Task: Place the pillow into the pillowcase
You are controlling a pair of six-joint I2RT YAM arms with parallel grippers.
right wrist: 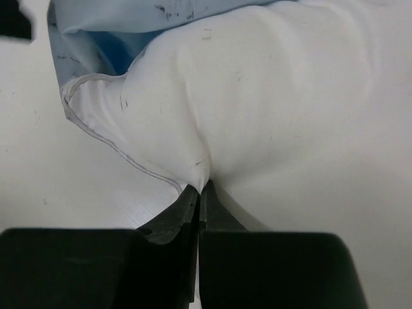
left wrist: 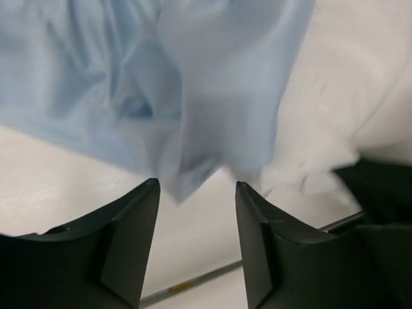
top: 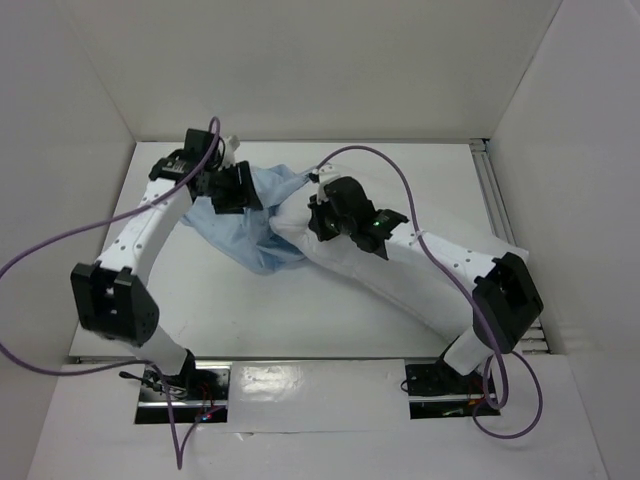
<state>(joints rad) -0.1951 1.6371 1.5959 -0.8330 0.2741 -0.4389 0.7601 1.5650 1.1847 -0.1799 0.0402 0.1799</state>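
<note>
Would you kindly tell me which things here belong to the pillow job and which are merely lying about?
Job in hand:
- pillow
- pillowcase
- left claw, open at the pillowcase
- right claw, shut on the pillow

Just there:
- purple cables
- metal rail

Plump plain white fabric pillow [right wrist: 277,96] with faint dark specks, limp light blue fabric pillowcase [top: 235,232] without pattern, flat white table [top: 300,315], thin purple cables [top: 362,149]

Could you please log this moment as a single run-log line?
left pincer: open, at pillowcase edge | right pincer: shut on pillow | pillow: mostly outside pillowcase
</note>
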